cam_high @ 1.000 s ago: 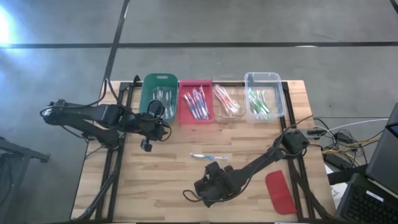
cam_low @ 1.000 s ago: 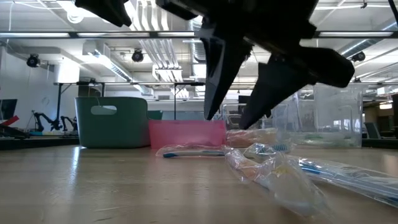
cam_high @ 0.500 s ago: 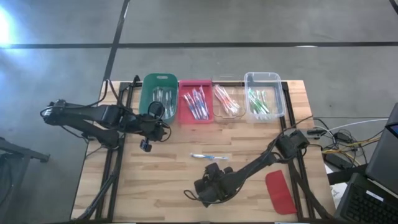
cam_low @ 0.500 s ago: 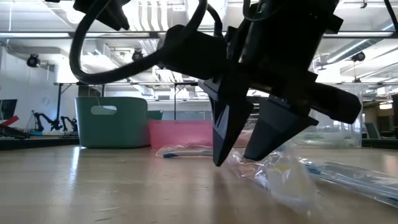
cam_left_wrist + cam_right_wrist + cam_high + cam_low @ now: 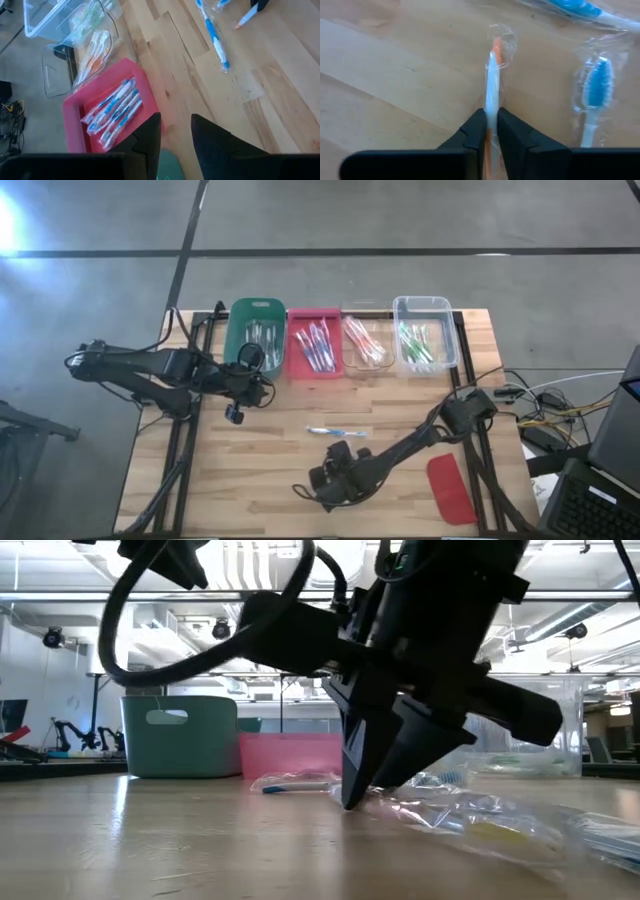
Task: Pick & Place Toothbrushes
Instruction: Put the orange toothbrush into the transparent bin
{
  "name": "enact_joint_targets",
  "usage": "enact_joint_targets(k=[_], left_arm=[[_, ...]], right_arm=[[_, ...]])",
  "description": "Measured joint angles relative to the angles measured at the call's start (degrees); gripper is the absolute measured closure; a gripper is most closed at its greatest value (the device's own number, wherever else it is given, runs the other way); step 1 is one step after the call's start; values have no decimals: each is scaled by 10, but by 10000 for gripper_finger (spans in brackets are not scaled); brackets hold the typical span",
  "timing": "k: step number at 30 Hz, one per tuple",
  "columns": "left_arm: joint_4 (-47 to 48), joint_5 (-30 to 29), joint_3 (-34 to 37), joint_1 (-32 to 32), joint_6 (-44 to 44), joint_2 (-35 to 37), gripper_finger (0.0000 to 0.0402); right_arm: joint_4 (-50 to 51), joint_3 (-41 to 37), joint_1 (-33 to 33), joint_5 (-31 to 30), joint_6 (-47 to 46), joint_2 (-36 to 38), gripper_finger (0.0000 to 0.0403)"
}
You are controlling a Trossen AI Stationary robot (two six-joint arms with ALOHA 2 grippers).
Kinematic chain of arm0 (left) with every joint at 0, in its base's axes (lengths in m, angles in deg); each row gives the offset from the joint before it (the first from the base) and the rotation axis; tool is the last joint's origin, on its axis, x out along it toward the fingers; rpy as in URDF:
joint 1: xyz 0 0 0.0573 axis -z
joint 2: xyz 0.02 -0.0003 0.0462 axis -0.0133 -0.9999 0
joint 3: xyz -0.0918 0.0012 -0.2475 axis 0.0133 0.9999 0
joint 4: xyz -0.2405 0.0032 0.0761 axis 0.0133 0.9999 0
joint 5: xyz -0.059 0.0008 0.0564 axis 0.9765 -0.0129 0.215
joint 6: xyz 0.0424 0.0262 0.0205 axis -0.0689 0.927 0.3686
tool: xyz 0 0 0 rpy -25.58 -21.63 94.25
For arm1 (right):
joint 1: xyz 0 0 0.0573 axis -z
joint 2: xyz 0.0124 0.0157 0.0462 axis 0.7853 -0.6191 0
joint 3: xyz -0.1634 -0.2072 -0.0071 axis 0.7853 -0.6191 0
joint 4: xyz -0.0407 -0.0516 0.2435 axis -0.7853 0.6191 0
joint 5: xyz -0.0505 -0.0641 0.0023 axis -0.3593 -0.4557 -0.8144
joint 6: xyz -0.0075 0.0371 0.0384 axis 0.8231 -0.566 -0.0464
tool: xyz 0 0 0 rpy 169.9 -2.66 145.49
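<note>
An orange-and-white toothbrush [image 5: 493, 70] in a clear wrapper lies on the wooden table [image 5: 230, 480], and my right gripper [image 5: 491, 117] is shut on it near the table's front middle [image 5: 333, 483]. Two wrapped blue toothbrushes lie close by, one beside it [image 5: 594, 95] and one farther off [image 5: 335, 432]. My left gripper [image 5: 234, 414] hangs open over the table's left part, with nothing between its fingers [image 5: 150, 137]. More toothbrushes lie in the bins at the far edge. My right gripper pinches the orange toothbrush's white handle [image 5: 491, 100] between its two fingertips, through the clear wrapper. The fingers [image 5: 360, 775] slant steeply down from above, and the brush runs out ahead between them. It lies flat on the table, with the orange tip of its handle pointing away.
Along the far edge stand a green bin [image 5: 255, 330], a red bin [image 5: 313, 370], and two clear bins [image 5: 352, 365] [image 5: 425, 305], each holding toothbrushes. A flat red lid [image 5: 450, 488] lies at the front right. Bare wood spreads across the front left.
My right gripper has come down onto the table and shut its fingers on the wrapped orange toothbrush. The clear wrappers beside it have shifted and flattened a little. My left arm has kept still.
</note>
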State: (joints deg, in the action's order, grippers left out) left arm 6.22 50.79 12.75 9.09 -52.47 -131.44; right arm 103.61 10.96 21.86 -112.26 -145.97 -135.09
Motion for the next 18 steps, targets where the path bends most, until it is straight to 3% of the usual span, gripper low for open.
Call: enact_joint_targets(k=[4, 9, 18], left_arm=[[0, 0, 0, 0, 0, 0, 289], [0, 0, 0, 0, 0, 0, 289], [-1, 0, 0, 0, -10, 0, 289]], right_arm=[[2, 21, 0, 3, 20, -3, 383], [53, 90, -1, -1, 72, -5, 382], [351, 271, 1, -130, 108, -1, 388]])
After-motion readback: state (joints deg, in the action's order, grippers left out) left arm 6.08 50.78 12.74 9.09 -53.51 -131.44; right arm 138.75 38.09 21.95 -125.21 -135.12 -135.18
